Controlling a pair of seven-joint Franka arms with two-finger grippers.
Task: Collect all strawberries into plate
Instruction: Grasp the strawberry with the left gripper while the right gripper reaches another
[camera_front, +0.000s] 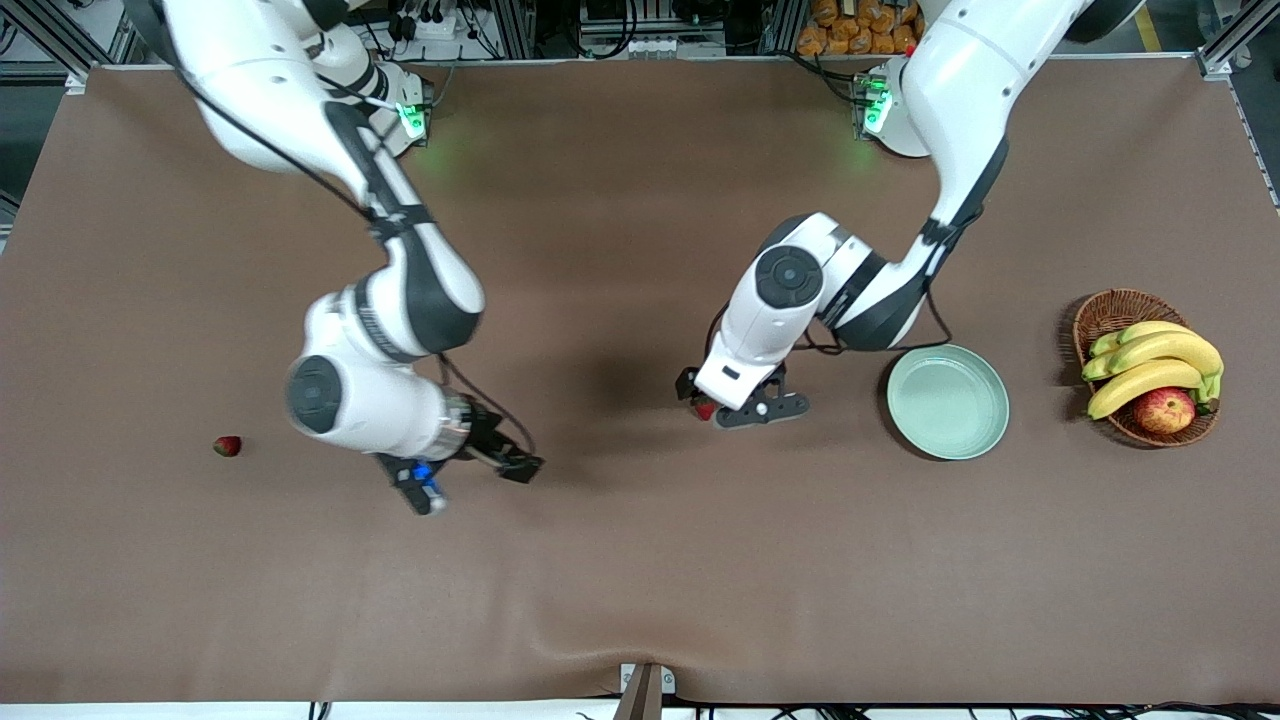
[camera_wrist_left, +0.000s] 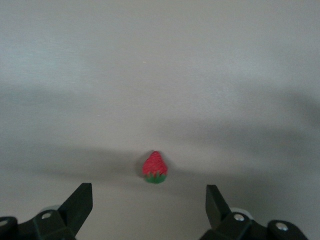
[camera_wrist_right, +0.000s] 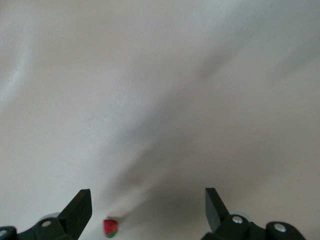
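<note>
Left gripper (camera_front: 745, 405) low over a strawberry (camera_wrist_left: 154, 168), jaws apart, berry on the table below them. Right gripper (camera_front: 470, 478) also spread, w/ another berry (camera_wrist_right: 110, 227) on the table well off to one side. Plate (camera_front: 947, 401) beside left gripper, nothing in it.

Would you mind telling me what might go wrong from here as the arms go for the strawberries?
1. The left tool is open, with a strawberry lying on the table ahead of its tips; a berry this small could roll or slip out on closing.
2. The right tool is open, and its strawberry lies on the table well off to one side, so closing off-centre may nudge it away.
3. The plate is empty.
</note>
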